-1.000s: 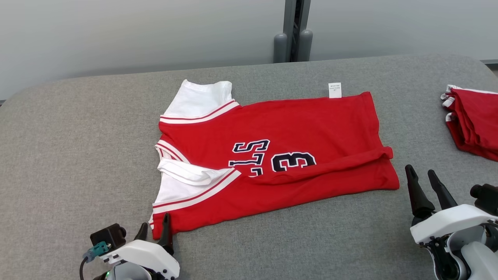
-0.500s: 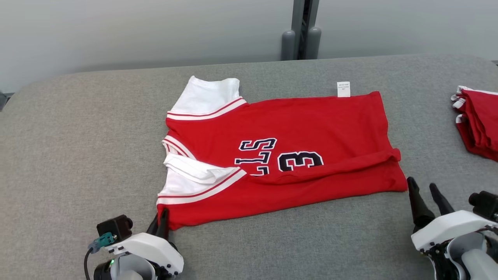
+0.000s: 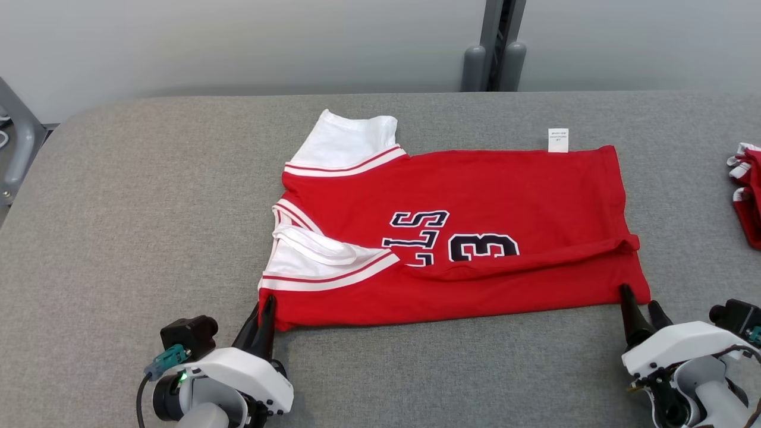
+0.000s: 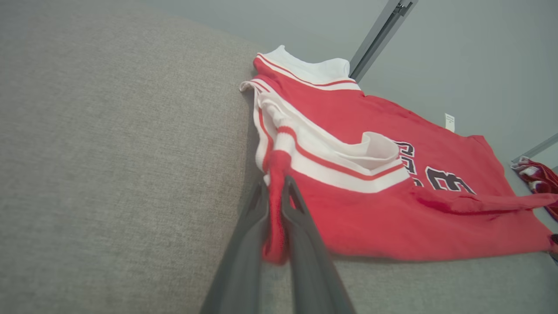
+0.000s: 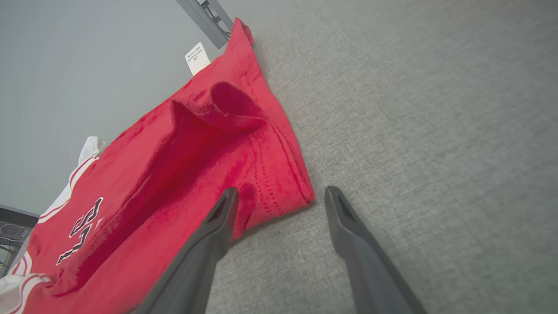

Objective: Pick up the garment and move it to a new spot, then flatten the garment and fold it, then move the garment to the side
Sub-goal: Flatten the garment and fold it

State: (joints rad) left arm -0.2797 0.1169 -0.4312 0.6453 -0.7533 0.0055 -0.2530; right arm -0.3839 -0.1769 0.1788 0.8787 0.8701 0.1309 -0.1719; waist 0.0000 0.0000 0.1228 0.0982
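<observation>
The garment (image 3: 475,196) is a red jersey with white sleeves and dark lettering, lying spread on the grey padded table (image 3: 148,196), its near part folded over. My left gripper (image 3: 264,306) is shut on the garment's near left corner; in the left wrist view the fingers (image 4: 273,187) pinch a bunched red edge of the garment (image 4: 370,218). At the near right hem corner my right gripper (image 3: 639,296) stands open. In the right wrist view that corner of the garment (image 5: 196,144) lies between its spread fingers (image 5: 281,192), the left finger touching the cloth.
A pile of other red and white clothes (image 3: 749,202) lies at the table's right edge, also seen as clothes (image 4: 538,176) in the left wrist view. A grey post (image 3: 496,53) stands behind the table. A metal frame (image 3: 18,148) is at the far left.
The camera has swung, shifting the whole picture right. My left gripper went from open to shut on the garment's near left corner. My right gripper closed in on the near right corner, still open.
</observation>
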